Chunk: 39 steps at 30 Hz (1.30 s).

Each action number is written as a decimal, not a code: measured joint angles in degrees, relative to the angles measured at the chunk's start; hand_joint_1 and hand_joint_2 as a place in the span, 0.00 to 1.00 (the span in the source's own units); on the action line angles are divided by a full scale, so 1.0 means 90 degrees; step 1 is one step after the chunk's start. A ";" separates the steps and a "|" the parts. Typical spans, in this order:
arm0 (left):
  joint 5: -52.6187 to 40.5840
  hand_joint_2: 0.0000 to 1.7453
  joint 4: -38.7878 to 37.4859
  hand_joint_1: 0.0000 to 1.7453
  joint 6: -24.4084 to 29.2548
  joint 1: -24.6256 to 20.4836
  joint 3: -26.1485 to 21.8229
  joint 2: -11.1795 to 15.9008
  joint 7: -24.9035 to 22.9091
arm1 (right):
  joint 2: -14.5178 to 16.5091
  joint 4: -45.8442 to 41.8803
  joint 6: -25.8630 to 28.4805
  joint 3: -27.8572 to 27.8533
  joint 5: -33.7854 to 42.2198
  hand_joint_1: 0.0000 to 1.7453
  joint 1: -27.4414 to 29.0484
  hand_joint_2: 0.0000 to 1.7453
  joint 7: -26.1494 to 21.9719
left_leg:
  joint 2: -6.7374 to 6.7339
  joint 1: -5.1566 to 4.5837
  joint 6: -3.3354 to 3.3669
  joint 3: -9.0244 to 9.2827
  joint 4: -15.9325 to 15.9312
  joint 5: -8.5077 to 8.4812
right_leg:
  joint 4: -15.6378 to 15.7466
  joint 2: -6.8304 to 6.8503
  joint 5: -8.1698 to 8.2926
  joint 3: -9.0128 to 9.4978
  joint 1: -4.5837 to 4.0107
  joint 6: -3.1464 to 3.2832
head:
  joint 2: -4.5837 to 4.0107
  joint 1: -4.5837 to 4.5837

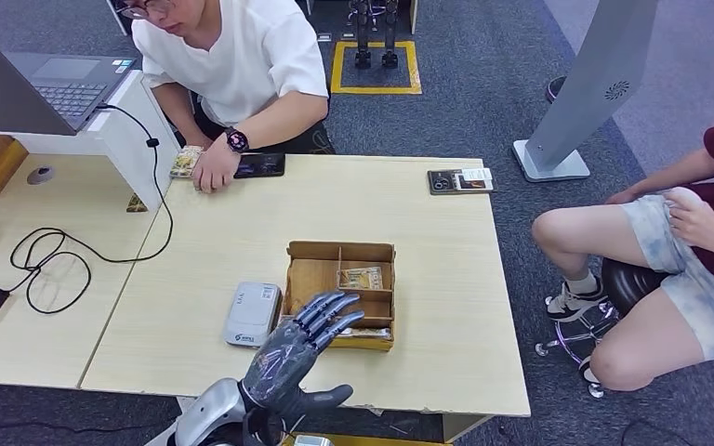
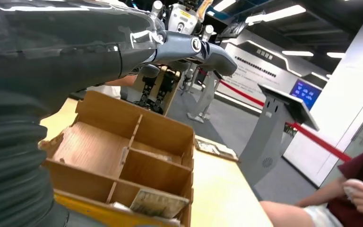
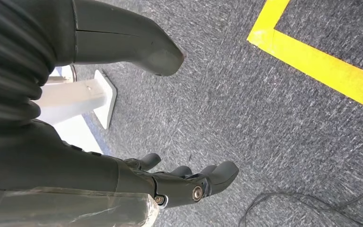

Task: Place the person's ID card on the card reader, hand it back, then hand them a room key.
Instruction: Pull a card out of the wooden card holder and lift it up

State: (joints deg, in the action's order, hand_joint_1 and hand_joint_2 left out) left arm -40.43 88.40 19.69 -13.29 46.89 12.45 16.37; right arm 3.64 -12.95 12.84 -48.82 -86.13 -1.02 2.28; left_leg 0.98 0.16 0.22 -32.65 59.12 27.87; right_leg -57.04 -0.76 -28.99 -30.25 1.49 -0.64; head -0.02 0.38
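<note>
Left hand (image 1: 299, 348) is hovering with fingers spread and nothing in it, above the near edge of the divided wooden box (image 1: 316, 270), which is sitting toward the table's (image 1: 428, 269) near edge. Room key card (image 1: 361, 278) is lying in the box's right far compartment. Grey card reader (image 1: 252, 313) is sitting just left of the box. ID card (image 1: 186, 161) is lying at the far edge under the person's hand (image 1: 214, 169). Right hand (image 3: 189, 182) is hanging over carpet, fingers loosely extended, holding nothing.

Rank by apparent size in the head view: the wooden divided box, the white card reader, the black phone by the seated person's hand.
1. Wooden divided box
2. White card reader
3. Black phone, though it lies farther from the camera, so its lead under the reader is unsure.
</note>
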 joint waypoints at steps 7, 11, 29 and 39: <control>-0.0777 1.00 -0.0333 0.00 0.0092 -0.0005 0.0254 -0.0177 -0.0663 | -0.0001 -0.0044 -0.0027 0.0062 -0.0008 0.00 -0.0057 1.00 0.0080 | 0.0000 0.0000 0.0000 0.0000 0.0000 0.0000 | 0.0000 0.0000 0.0000 -0.0001 0.0000 0.0000 | 0.0000 0.0000; -0.0950 1.00 -0.0498 0.00 0.0140 -0.0008 0.0258 -0.0311 -0.0837 | -0.0001 -0.0062 -0.0032 0.0084 -0.0006 0.00 -0.0072 1.00 0.0097 | 0.0000 0.0000 0.0000 0.0000 0.0000 0.0000 | 0.0000 0.0000 0.0000 0.0000 0.0000 0.0000 | 0.0000 0.0000; -0.3758 1.00 -0.1146 0.00 0.0101 -0.0229 0.0292 -0.0725 -0.3068 | -0.0001 -0.0069 -0.0123 0.0289 0.0046 0.00 -0.0149 1.00 0.0257 | 0.0000 0.0000 0.0000 0.0000 0.0000 0.0000 | 0.0000 0.0000 0.0001 0.0000 0.0000 0.0000 | 0.0000 0.0000; -0.4051 1.00 -0.1488 0.00 -0.0029 -0.0270 0.0335 -0.0867 -0.3248 | -0.0001 -0.0069 -0.0139 0.0367 0.0110 0.00 -0.0214 1.00 0.0296 | 0.0000 0.0000 0.0000 0.0000 0.0000 0.0000 | 0.0000 0.0000 0.0000 0.0000 0.0000 0.0000 | 0.0000 0.0000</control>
State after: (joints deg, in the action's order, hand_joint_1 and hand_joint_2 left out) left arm -76.89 75.01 19.43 -15.72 49.90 4.65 -12.86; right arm 3.63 -13.57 11.58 -45.52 -85.13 -2.94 4.95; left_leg 0.98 0.16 0.22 -32.65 59.12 27.87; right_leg -57.03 -0.76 -28.99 -30.25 1.49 -0.64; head -0.02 0.38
